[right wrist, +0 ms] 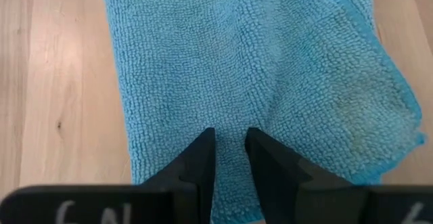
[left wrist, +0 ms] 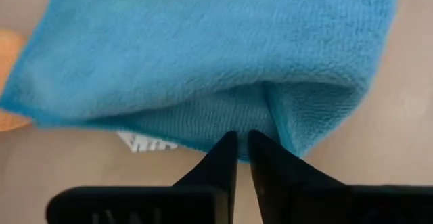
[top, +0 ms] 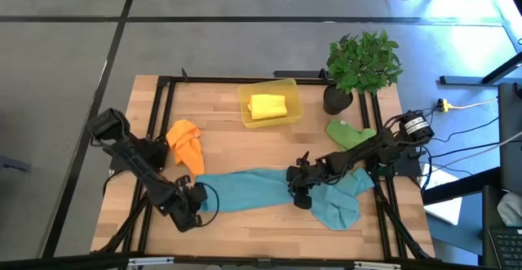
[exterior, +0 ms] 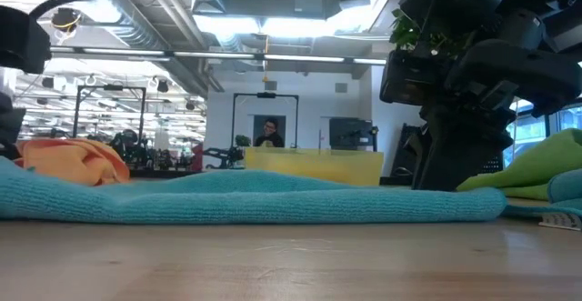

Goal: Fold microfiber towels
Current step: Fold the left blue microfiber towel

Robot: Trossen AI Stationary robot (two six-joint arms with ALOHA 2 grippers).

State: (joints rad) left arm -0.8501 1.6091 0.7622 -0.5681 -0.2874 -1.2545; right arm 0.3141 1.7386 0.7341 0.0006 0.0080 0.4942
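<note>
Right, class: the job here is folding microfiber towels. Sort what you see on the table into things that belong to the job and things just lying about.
Belongs to the job:
- teal towel, stretched between both pincers
- orange towel
- green towel
- yellow towel, lying in the bin
- left pincer
- right pincer
- yellow plastic bin

Just lying about:
- potted plant

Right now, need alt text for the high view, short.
A long teal towel lies across the wooden table's front, the left claw at one end and the right claw near its middle. Behind sit an orange towel, a yellow bin and a plant.
</note>
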